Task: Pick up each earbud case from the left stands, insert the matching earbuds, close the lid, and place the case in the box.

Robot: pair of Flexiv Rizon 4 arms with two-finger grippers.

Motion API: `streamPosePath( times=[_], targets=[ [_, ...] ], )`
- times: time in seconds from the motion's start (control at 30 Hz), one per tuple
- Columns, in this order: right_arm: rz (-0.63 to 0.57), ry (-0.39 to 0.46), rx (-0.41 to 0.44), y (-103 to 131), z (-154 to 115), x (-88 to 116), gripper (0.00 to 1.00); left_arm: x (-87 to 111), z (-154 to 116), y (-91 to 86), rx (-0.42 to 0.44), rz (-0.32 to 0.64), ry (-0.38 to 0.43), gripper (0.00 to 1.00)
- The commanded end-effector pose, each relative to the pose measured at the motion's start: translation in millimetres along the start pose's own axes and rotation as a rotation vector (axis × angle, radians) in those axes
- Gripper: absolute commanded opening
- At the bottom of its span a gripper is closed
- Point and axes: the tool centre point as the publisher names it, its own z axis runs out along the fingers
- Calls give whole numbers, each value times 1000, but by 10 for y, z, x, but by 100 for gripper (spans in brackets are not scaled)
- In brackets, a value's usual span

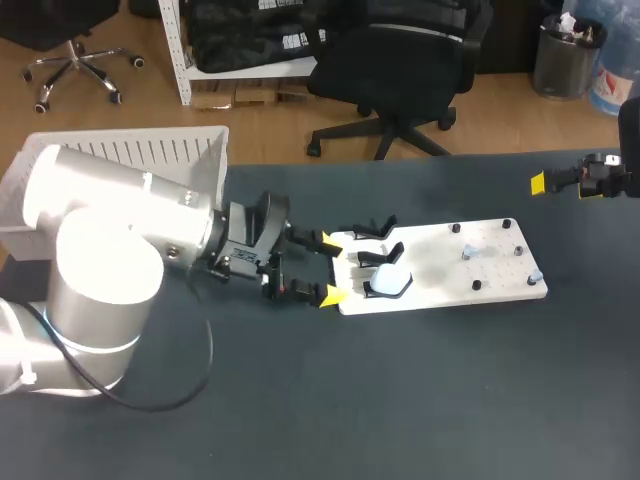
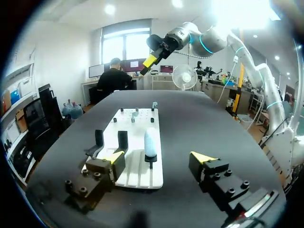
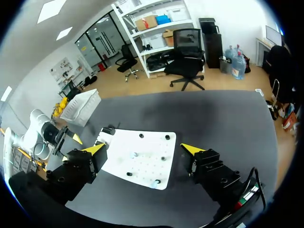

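A pale blue earbud case (image 1: 388,283) stands on a black stand at the left end of the white board (image 1: 450,285). My left gripper (image 1: 329,269) is open just short of that end, its yellow tips level with the board's edge. In the left wrist view the case (image 2: 150,142) stands a little ahead of the left gripper (image 2: 158,159), untouched, beside two empty black stands (image 2: 99,138). Two small earbuds (image 1: 470,251) sit on pegs at the board's right part. My right gripper (image 1: 560,183) is open, high at the table's far right; below the right gripper (image 3: 143,149) lies bare table.
A white slatted box (image 1: 150,160) stands at the table's back left, behind my left arm; it also shows as the box (image 3: 83,107) beyond the board. Small black pegs dot the board. Dark tabletop stretches in front of and right of the board.
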Motion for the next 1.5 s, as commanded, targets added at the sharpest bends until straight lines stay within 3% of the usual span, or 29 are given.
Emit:
streamPosePath(
  times=[0.03, 0.13, 0.27, 0.4, 1.07, 1.13, 1.5],
  targets=[
    [0, 2, 1, -1, -2, -4, 100, 19, 154, 88, 14, -2, -5, 79],
    [0, 2, 1, -1, -2, -4, 100, 20, 216, 105, 25, -3, -9, 75],
    [0, 2, 1, -1, -2, -4, 100, 31, 281, 109, 32, -4, -14, 58],
    [0, 2, 1, -1, -2, -4, 100, 45, 314, 97, 43, -5, -15, 50],
    [0, 2, 1, -1, -2, -4, 100, 83, 464, 45, 55, -18, -21, 44],
    [0, 2, 1, -1, -2, -4, 100, 97, 489, 60, 51, -23, -17, 40],
    [0, 2, 1, -1, -2, -4, 100, 70, 548, 91, 45, -29, -27, 47]
  ],
)
